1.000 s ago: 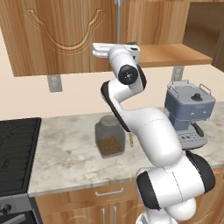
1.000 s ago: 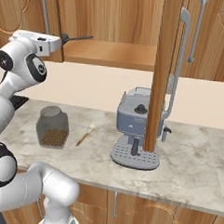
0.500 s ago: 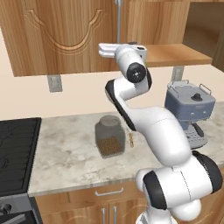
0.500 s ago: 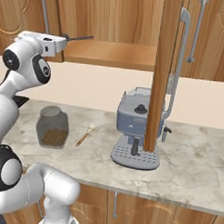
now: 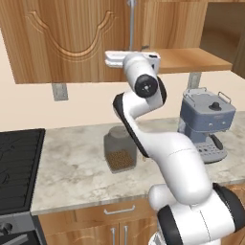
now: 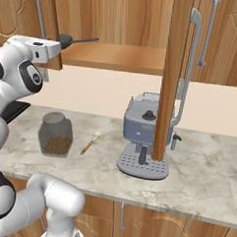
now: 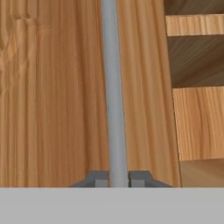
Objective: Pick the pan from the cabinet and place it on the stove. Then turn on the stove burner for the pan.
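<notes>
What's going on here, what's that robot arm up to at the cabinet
The white arm has reached up to the wooden wall cabinet and its gripper is shut on the silver bar handle of the left door. The right door already stands open, and the pan sits on the shelf inside. The stove waits to the left, with a jar and coffee machine on the counter.

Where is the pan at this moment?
In the right base view, the pan lies on the open cabinet shelf at upper left, just beyond the robot's hand, its handle pointing right.
</notes>
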{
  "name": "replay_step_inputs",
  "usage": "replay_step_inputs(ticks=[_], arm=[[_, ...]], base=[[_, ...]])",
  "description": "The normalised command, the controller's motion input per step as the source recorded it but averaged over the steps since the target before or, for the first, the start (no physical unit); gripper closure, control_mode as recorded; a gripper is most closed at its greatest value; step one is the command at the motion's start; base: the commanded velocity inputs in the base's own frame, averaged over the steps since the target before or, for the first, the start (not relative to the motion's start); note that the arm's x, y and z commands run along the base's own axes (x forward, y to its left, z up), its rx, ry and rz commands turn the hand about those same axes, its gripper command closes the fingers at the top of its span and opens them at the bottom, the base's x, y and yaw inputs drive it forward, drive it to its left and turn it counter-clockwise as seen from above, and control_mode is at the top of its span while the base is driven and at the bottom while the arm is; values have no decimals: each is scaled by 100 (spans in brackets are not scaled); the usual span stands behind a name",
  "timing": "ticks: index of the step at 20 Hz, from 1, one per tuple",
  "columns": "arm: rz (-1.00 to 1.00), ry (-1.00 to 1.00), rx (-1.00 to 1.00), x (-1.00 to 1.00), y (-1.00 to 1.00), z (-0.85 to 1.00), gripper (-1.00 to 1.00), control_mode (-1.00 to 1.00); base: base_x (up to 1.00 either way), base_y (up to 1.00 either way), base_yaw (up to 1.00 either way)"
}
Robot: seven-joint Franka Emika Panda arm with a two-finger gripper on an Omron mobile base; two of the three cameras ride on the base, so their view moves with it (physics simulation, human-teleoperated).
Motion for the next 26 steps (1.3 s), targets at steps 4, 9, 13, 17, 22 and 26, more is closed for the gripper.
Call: replay_step_inputs(ticks=[4,9,13,17,22,26], arm=[[-2,1,0,-72,47,0,100,-100],[0,1,0,-89,47,0,100,-100],[0,3,0,-95,55,0,100,-100],[0,5,0,-95,50,0,100,-100],[0,5,0,-79,51,0,-100,-100],[-1,0,6,-69,-30,0,-100,-100]], base=[[0,0,0],[0,0,0],[0,0,0],[0,0,0],[0,0,0],[0,0,0]])
